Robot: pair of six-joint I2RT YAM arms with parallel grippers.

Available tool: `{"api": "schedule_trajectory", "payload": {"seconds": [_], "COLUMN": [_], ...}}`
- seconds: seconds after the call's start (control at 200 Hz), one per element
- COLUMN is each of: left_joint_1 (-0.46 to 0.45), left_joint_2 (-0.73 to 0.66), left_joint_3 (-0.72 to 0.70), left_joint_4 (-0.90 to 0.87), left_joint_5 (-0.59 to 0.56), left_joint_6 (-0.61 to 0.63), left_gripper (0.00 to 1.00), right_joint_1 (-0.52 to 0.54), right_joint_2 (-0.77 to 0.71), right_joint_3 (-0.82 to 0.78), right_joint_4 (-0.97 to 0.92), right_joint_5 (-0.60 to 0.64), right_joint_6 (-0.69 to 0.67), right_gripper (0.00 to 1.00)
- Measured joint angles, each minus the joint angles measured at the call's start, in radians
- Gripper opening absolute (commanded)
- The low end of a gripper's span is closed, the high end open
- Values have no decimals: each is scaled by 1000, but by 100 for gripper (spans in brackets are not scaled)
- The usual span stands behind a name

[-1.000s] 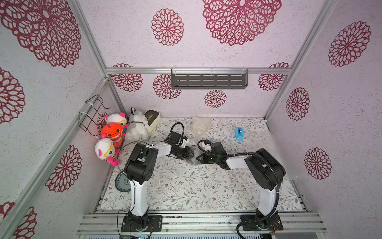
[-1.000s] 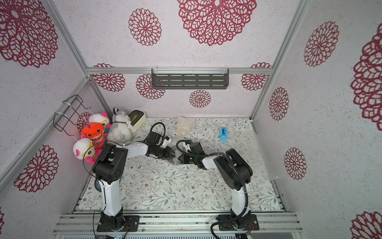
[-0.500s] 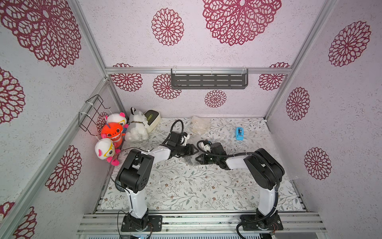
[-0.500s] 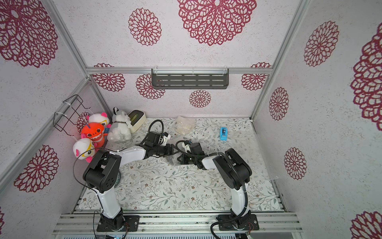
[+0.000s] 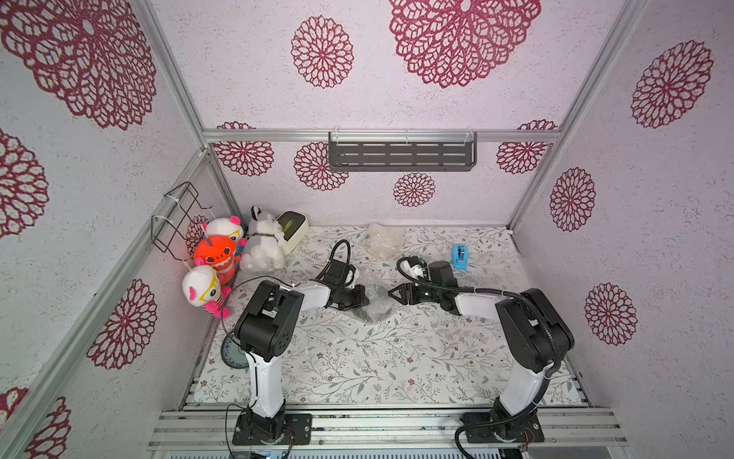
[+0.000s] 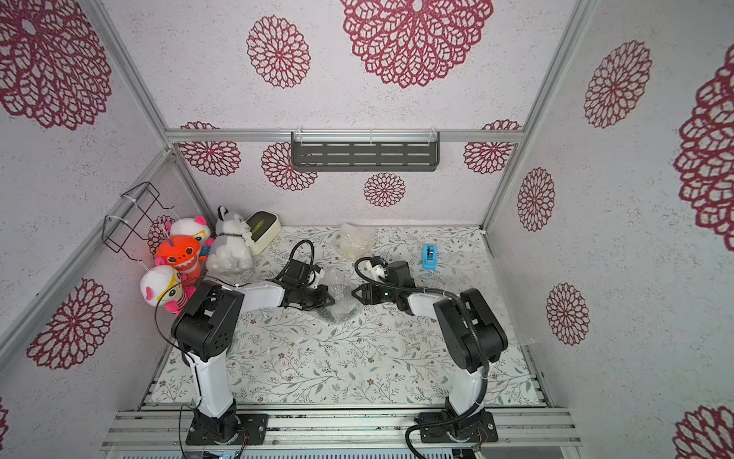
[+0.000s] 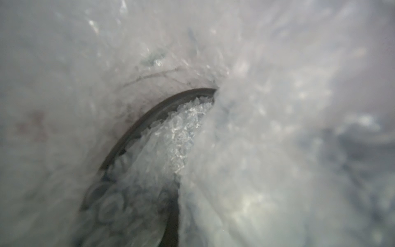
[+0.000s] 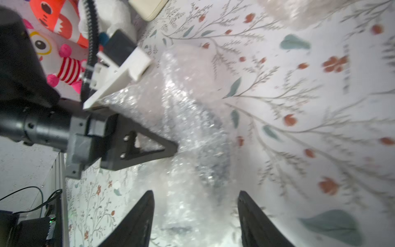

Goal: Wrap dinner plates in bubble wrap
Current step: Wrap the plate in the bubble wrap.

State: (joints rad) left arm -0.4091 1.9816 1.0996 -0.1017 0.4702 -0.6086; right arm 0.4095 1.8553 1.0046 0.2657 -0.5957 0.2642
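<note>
A crumpled sheet of bubble wrap lies mid-table over a black dinner plate, whose dark edge sticks out in front. In the left wrist view the wrap fills the picture around the plate's black rim and hides the jaws. My left gripper is shut with its tips pinched into the wrap. My right gripper stands open just right of the bundle, wrap lying beyond its fingers. A grey-teal plate lies by the left arm's base.
A second crinkled clear bundle sits at the back. A blue tape dispenser stands at the back right. A cream box and plush toys fill the back left corner.
The left gripper moved onto the bundle and closed on the wrap. The right gripper opened, let go of the wrap and drew slightly right.
</note>
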Motion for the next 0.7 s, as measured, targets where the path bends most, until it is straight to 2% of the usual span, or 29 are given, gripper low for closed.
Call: {"api": "schedule_trajectory", "payload": {"seconds": [0.11,0.315,0.36,0.405,0.465,0.54,0.59,0.701], "left_joint_1": [3,8,10,10,14,19,22,21], "left_joint_2": [1,4,4,4,4,-2,-7,-26], "left_joint_3": [-3,-3,-4,-4,-4,-12,-23,-38], "left_joint_4": [8,10,9,8,5,6,8,-1], "left_joint_5": [16,31,34,37,43,58,69,82], "left_joint_6": [11,30,33,36,40,45,52,68], "left_gripper": [5,7,7,7,8,11,13,18], "right_joint_1": [-23,21,31,42,52,56,54,54], "right_joint_2": [145,430,475,504,509,486,456,377], "right_joint_3": [192,566,629,676,686,645,591,499], "right_joint_4": [-118,-380,-420,-445,-452,-414,-387,-372], "right_joint_5": [-78,-254,-291,-311,-304,-282,-267,-203], "right_joint_6": [-135,-365,-395,-420,-439,-450,-439,-432], "right_gripper": [61,57,48,33,16,5,0,0]}}
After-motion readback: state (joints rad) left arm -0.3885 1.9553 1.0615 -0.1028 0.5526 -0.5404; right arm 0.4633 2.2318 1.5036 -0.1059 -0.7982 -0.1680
